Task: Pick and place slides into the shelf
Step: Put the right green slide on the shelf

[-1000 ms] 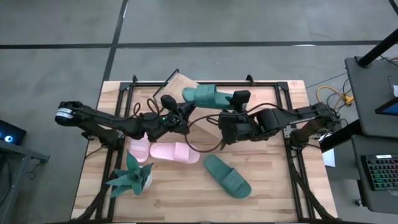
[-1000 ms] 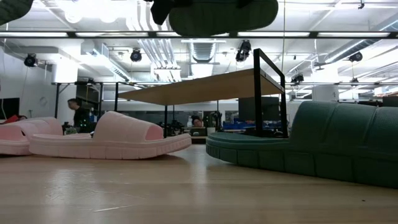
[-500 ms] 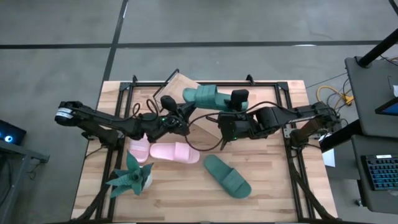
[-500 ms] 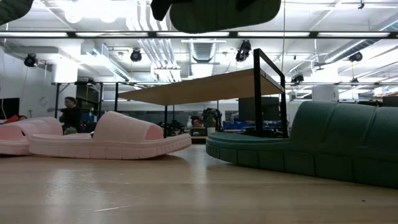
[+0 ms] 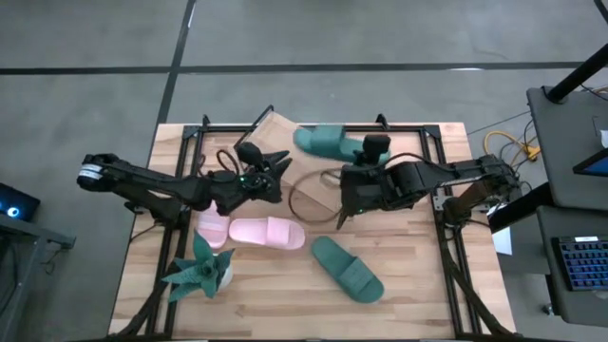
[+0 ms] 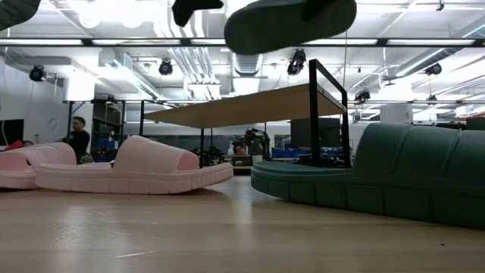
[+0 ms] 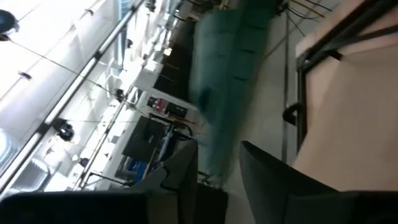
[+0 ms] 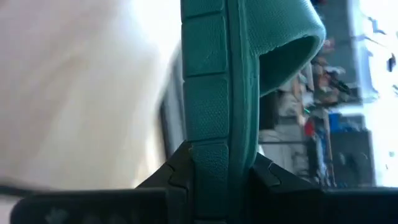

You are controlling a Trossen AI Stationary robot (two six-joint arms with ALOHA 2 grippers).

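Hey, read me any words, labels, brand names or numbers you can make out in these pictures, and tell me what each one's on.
No text can be read in any view.
Green slide held in the right gripper: only moulded texture, no brand.
Pink slides: no markings visible.
Shelf: bare wood board.
Screens and equipment in the room behind: too small and blurred to read.
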